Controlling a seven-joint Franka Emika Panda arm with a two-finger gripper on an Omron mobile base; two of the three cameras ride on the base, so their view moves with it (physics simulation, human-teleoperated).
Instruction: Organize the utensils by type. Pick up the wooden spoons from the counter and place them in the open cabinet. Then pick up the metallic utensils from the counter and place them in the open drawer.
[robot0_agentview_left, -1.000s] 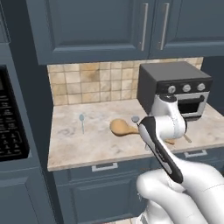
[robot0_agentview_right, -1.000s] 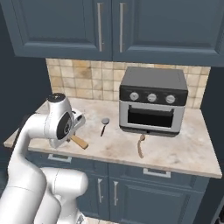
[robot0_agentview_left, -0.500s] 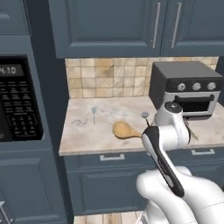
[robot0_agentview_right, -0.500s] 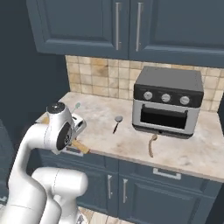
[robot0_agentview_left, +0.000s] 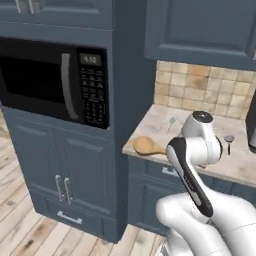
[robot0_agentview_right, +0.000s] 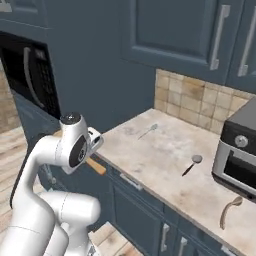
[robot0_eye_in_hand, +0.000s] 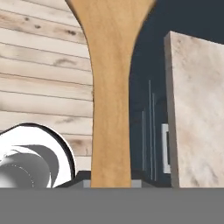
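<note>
Since a second ago our base has turned left. Our end effector (robot0_eye_in_hand: 111, 177) is grasping the wooden spoon (robot0_agentview_left: 146, 145), off the table (robot0_agentview_right: 165, 165); next we must find the open cabinet.

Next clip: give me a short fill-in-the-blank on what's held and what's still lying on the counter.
1. The end effector is shut on the ____ spoon.
2. The number of small metal utensils lying on the counter is ____.
3. The black-handled utensil lies nearer the ____ than the silver spoon does.
4. The appliance built into the tall cabinet is a ____.

Missing words: wooden; two; toaster oven; microwave
</note>
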